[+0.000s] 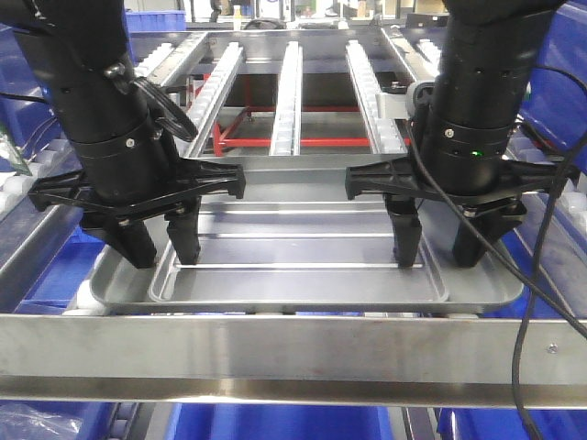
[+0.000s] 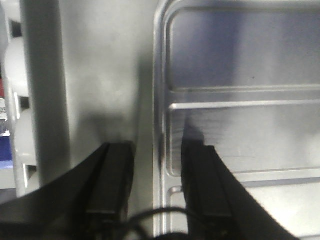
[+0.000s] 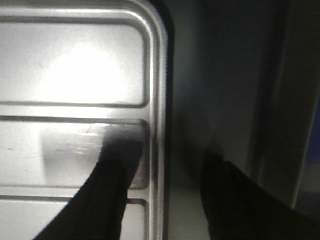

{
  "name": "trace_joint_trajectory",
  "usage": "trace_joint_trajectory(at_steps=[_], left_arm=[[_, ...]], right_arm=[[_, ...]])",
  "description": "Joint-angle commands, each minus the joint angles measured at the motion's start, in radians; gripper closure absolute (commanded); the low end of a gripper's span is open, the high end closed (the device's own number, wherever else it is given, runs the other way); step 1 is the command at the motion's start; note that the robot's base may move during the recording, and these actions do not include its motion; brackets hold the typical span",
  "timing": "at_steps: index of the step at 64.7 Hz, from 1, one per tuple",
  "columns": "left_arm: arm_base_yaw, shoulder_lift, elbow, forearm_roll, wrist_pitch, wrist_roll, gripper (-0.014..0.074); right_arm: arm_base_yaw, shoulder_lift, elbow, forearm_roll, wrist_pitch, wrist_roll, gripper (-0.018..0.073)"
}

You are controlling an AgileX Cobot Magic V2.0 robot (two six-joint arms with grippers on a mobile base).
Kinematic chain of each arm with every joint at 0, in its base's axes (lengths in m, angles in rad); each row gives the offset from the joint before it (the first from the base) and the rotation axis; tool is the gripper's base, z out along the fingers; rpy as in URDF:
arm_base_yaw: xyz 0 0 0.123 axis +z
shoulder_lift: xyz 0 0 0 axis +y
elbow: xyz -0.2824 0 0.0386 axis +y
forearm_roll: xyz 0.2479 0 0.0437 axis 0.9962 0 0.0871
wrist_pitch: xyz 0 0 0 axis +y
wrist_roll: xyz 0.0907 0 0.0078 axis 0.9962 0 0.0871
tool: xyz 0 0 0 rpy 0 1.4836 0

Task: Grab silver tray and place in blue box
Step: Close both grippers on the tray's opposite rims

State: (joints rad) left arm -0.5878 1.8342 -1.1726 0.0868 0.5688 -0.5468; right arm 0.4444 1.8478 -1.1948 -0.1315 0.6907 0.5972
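Exterior front-facing: caught at the grasp step, with left gripper (image 1: 163,252) and right gripper (image 1: 438,252) spread wide astride the end rims of the silver tray (image 1: 298,277), nested in the grey tray (image 1: 495,291); likely needed pinching shut and lifting level

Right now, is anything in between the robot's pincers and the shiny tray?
Nothing visible. The left pincer and right pincer each straddle a side rim of the silver tray, one finger inside, one outside over the larger grey tray.
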Motion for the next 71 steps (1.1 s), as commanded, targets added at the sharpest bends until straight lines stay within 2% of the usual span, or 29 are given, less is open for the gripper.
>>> trace_joint_trajectory(at_steps=[1, 31, 37, 44, 58, 64, 71], left_arm=[[0.002, -0.039, -0.030, 0.001, -0.027, 0.001, 0.0412], [0.002, -0.039, -0.030, 0.001, -0.027, 0.001, 0.0412], [0.002, -0.039, -0.030, -0.001, -0.027, 0.001, 0.0444], [0.002, -0.039, -0.030, -0.005, -0.031, 0.001, 0.0536], [0.002, -0.039, -0.030, -0.005, -0.031, 0.001, 0.0698], [0.002, -0.039, -0.030, -0.005, -0.031, 0.001, 0.0699], [0.002, -0.039, -0.030, -0.005, -0.031, 0.001, 0.0700]], right_arm=[[-0.001, -0.032, -0.025, -0.002, -0.028, 0.000, 0.0106], [-0.001, -0.032, -0.025, -0.002, -0.034, 0.000, 0.0106], [-0.001, -0.032, -0.025, -0.002, -0.034, 0.000, 0.0114], [-0.001, -0.032, -0.025, -0.002, -0.033, 0.000, 0.0193], [-0.001, -0.032, -0.025, -0.002, -0.033, 0.000, 0.0433], [-0.001, -0.032, -0.025, -0.002, -0.032, 0.000, 0.0510], [-0.001, -0.032, -0.025, -0.002, -0.030, 0.000, 0.0508]])
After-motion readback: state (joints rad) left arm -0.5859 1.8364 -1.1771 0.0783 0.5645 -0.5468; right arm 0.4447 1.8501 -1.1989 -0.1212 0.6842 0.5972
